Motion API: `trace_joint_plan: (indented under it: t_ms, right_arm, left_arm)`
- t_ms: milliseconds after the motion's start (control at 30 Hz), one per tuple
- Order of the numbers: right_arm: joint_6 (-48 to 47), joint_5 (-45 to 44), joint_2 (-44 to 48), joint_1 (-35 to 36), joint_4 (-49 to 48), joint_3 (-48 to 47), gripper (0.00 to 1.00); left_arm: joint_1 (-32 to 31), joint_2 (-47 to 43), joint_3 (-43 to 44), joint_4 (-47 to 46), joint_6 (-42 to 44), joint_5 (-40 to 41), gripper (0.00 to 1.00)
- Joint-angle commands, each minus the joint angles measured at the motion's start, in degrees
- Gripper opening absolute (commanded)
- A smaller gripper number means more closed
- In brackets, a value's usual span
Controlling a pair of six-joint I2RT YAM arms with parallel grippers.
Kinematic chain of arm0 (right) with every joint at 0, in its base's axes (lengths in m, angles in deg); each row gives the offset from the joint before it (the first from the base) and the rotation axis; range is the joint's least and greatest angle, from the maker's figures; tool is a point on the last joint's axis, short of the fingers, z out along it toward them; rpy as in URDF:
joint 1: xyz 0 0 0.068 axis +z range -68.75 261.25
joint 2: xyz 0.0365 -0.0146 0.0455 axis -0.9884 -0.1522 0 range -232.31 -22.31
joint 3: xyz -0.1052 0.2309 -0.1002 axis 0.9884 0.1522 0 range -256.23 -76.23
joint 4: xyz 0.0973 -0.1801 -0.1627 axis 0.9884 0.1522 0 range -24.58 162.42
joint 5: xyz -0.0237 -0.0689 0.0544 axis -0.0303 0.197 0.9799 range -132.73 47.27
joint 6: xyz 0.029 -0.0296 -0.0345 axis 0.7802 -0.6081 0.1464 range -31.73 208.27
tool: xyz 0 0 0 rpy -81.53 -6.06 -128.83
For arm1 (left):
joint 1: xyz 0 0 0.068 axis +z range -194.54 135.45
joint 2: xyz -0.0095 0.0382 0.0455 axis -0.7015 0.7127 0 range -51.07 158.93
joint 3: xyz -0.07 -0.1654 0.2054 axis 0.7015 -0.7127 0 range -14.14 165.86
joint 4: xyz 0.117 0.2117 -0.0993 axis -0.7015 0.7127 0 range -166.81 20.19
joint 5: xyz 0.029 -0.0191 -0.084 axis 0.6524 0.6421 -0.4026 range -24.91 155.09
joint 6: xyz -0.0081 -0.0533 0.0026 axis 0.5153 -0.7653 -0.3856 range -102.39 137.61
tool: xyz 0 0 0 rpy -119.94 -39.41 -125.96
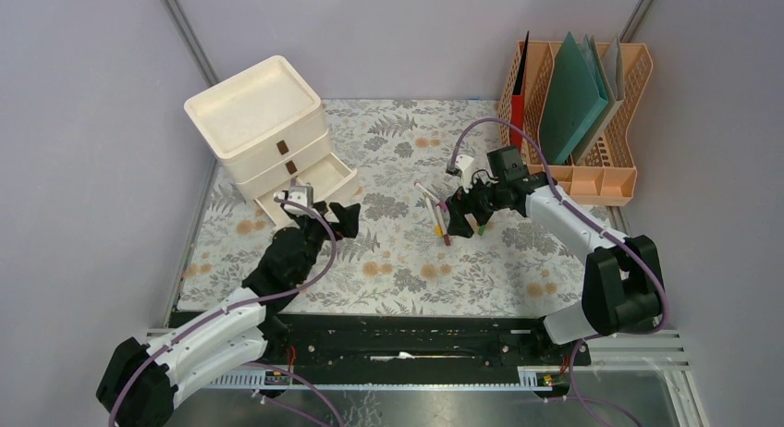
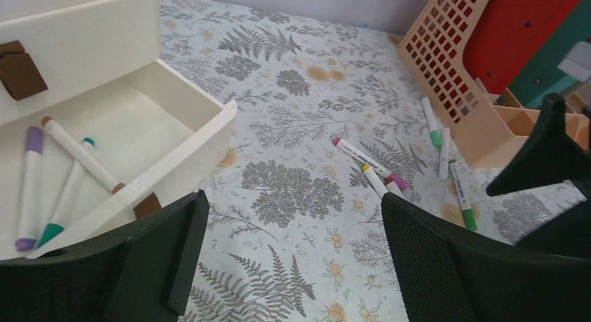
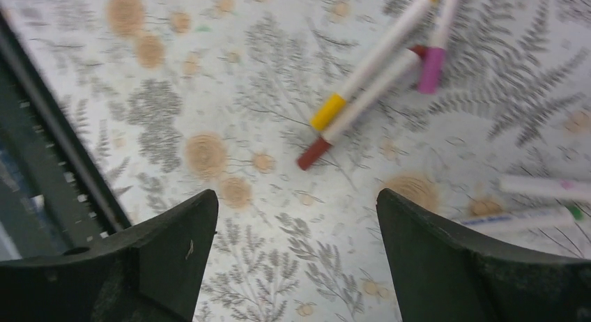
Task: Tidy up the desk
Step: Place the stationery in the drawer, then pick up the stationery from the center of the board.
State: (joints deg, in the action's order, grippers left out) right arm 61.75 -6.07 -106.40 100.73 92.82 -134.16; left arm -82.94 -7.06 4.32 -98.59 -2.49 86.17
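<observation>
I'm holding the right gripper (image 1: 459, 222) spread and empty just above the loose markers (image 1: 433, 208), right of centre on the desk (image 1: 398, 270). They're lying diagonally ahead of its fingertips, so this arm is nearer. The left gripper (image 1: 324, 214), also spread, is hovering by the open drawer (image 1: 319, 179), upper left.

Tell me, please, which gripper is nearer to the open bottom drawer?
Left. The left gripper hovers just in front of the drawer; the right gripper is across the desk, over loose markers.
</observation>
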Motion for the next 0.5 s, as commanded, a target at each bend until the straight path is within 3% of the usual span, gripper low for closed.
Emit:
trace_joint_plan:
  t_ms: [0, 300, 467]
  right_arm:
    - [4.6, -17.5, 1.5, 0.1, -7.9, 1.9, 0.90]
    - [12.4, -34.0, -2.2, -0.2, -15.5, 4.3, 0.85]
    - [15.6, -36.3, -5.4, -0.2, -16.0, 4.2, 0.72]
  left_arm:
    - [0.1, -0.9, -3.8, -9.5, -2.5, -2.7, 0.99]
    - [0.1, 2.9, -9.1, -15.2, -0.6, 3.6, 0.99]
    - [0.1, 2.8, -10.2, -16.2, -0.9, 4.4, 0.99]
